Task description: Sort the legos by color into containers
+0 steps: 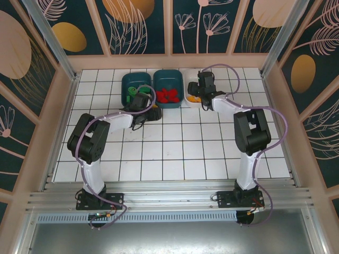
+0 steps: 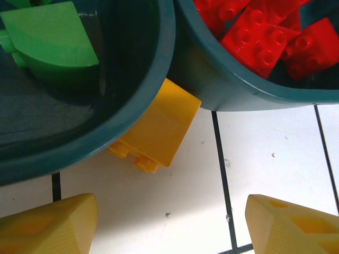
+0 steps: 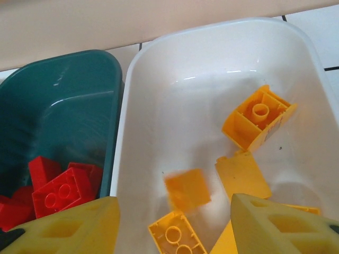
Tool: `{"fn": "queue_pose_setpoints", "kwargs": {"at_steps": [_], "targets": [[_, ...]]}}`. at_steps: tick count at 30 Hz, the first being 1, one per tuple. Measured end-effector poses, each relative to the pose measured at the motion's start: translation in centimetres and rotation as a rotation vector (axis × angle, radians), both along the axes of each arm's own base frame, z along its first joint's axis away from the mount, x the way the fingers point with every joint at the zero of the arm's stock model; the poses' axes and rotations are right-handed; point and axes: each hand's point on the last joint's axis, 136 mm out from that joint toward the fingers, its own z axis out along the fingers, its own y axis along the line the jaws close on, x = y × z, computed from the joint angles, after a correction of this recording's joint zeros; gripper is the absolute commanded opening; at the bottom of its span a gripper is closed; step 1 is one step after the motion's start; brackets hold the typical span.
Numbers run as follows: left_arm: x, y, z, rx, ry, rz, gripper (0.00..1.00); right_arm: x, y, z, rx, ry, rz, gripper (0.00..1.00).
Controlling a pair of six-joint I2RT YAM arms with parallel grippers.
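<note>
My left gripper point(image 2: 170, 205) is open just above the table, nothing between its fingers. Ahead of it a yellow lego point(image 2: 154, 126) lies on the tiles, tucked under the rims of the two dark teal containers. The left teal container point(image 2: 153, 79) holds a green lego point(image 2: 53, 37). The middle teal container point(image 2: 222, 90) holds red legos point(image 2: 259, 37). My right gripper point(image 3: 175, 203) is open over the white container point(image 3: 124, 132). A blurred yellow-orange lego point(image 3: 187, 189) is falling below its fingers, toward other yellow legos point(image 3: 258, 117).
The three containers stand in a row at the back of the tiled table point(image 1: 175, 153), close to the rear wall point(image 1: 169, 61). Both arms reach forward to them, the left gripper point(image 1: 150, 112) in front of the teal pair, the right gripper point(image 1: 200, 90) above the white one.
</note>
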Motion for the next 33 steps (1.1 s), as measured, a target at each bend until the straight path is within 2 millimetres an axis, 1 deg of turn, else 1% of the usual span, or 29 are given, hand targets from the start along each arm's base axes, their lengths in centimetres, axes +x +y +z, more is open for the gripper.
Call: {"fn": "queue_pose_setpoints", "kwargs": {"at_steps": [2,4,7,9,11,14,17,20,22,27,29,33], "targets": [[0.4,0.0,0.1,0.016,-0.013,-0.005,0.74,-0.1,-0.1,0.2,0.004,-0.002,0.002,0.6],[0.8,0.0,0.3,0.03,-0.029,-0.015,0.74,-0.7,-0.2,0.2,0.01,0.002,0.005,0.61],[1.4,-0.1,0.2,0.053,-0.046,-0.03,0.74,-2.5,-0.7,0.2,0.017,0.014,0.009,0.61],[1.9,-0.2,-0.4,0.069,-0.049,-0.037,0.73,-4.0,-1.1,0.5,0.027,0.015,0.014,0.61],[2.2,-0.3,-1.1,0.082,-0.045,-0.043,0.72,-5.2,-1.4,1.2,0.044,0.009,0.014,0.61],[2.2,-0.3,-2.0,0.093,-0.033,-0.048,0.69,-6.7,-1.8,2.5,0.066,-0.017,0.015,0.61],[2.3,-0.3,-2.1,0.095,-0.04,-0.052,0.67,-7.8,-2.1,3.7,0.083,-0.041,0.018,0.61],[2.5,-0.3,-1.9,0.097,-0.053,-0.055,0.65,-8.4,-2.2,4.4,0.097,-0.061,0.018,0.61],[2.6,-0.3,-1.8,0.104,-0.058,-0.06,0.61,-8.8,-2.1,4.4,0.105,-0.061,0.021,0.61],[3.4,-0.3,-1.6,0.127,-0.083,-0.064,0.51,-9.5,-1.9,3.4,0.107,-0.038,0.029,0.61],[3.4,-0.3,-1.6,0.132,-0.084,-0.065,0.48,-9.7,-2.0,3.1,0.105,-0.032,0.03,0.61],[3.4,-0.2,-1.6,0.14,-0.09,-0.069,0.39,-10.2,-2.0,3.0,0.105,-0.03,0.032,0.61]]}}
